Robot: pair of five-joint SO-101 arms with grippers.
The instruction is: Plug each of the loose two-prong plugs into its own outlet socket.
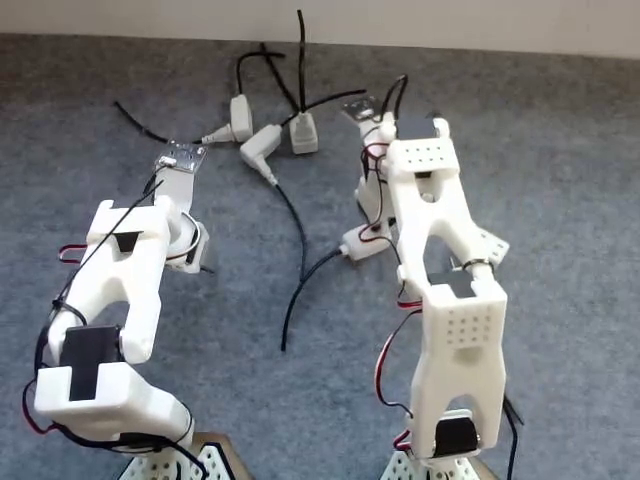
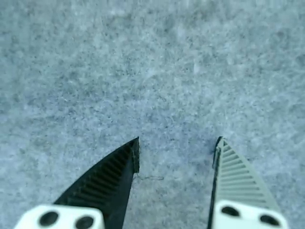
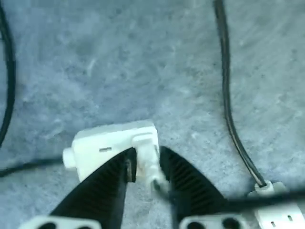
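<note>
Surface: grey carpet (image 1: 560,150) covers the whole work area.
Left arm (image 1: 120,270): stands at the left of the high view.
Left pincer (image 2: 178,143): fingers spread wide over bare carpet, with nothing between them.
Right arm (image 1: 440,230): stands at the right of the high view, folded forward.
Right pincer (image 3: 147,155): fingers pressed in on the narrow end of a white plug (image 3: 109,143), so it is pinching that plug.
White socket (image 1: 357,247): at lower centre of the right wrist view; in the high view it shows just left of the right arm with a black cord trailing to the lower left.
Other socket: at the lower right corner of the right wrist view, near the pincer but not touching it; a black cord (image 3: 226,95) runs from it to the upper edge.
Other connectors: three white pieces lie close together at upper centre of the high view, namely left piece (image 1: 240,118), angled piece (image 1: 262,145) and right piece (image 1: 303,132). Each is on a black cord and all are apart from both arms.
</note>
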